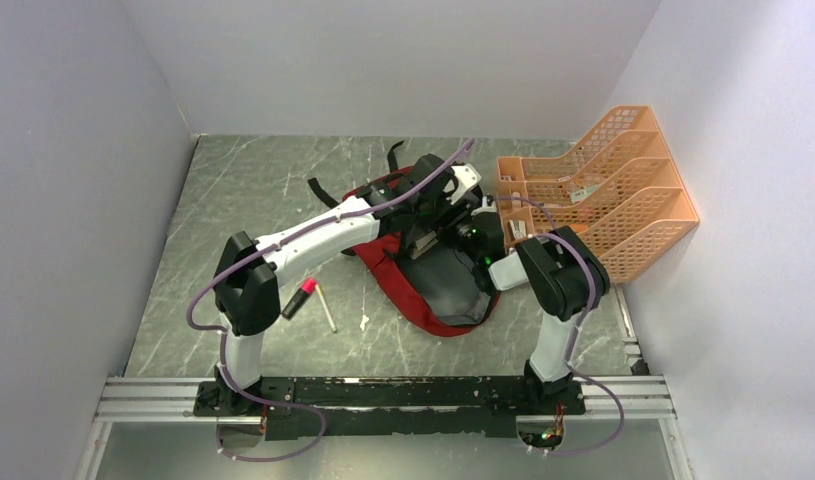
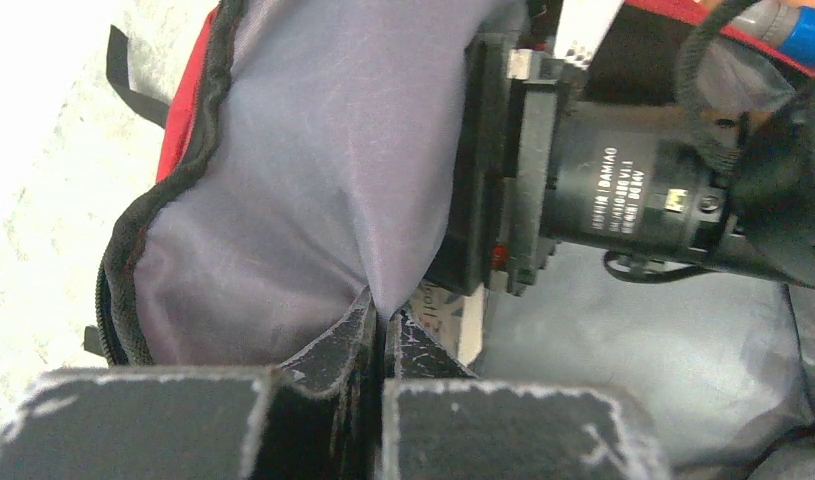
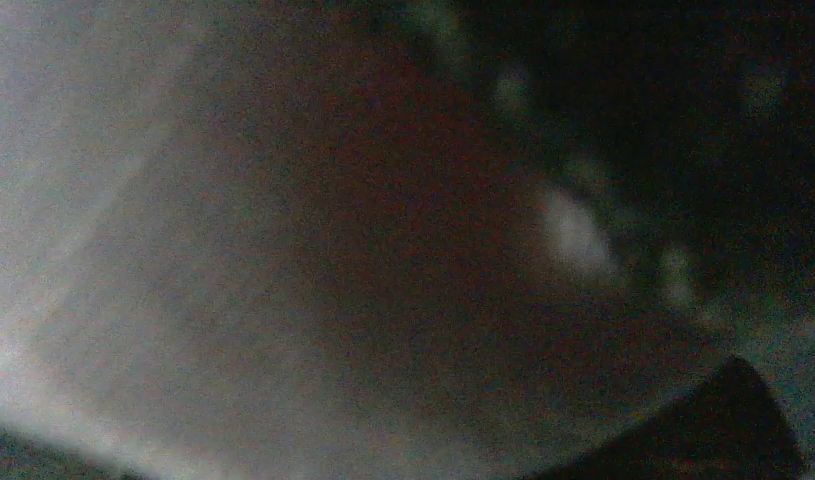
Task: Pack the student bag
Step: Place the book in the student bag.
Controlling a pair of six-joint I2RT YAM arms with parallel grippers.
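Observation:
The student bag [image 1: 395, 272], dark red with grey lining, lies open in the middle of the table. My left gripper [image 2: 383, 325] is shut on a fold of the grey lining [image 2: 303, 180] at the bag's mouth and holds it up. My right arm [image 2: 623, 200] reaches into the opening, its fingers hidden behind the lining. A pale printed edge [image 2: 453, 312] shows just under it. The right wrist view is dark and blurred, filled with grey and red fabric [image 3: 283, 250], and its jaws do not show.
An orange mesh file organizer [image 1: 603, 190] stands at the right against the wall. On the table left of the bag lie a black marker with a red cap [image 1: 298, 298], a thin pale stick [image 1: 326, 307] and a small white scrap [image 1: 364, 322]. Walls close in on three sides.

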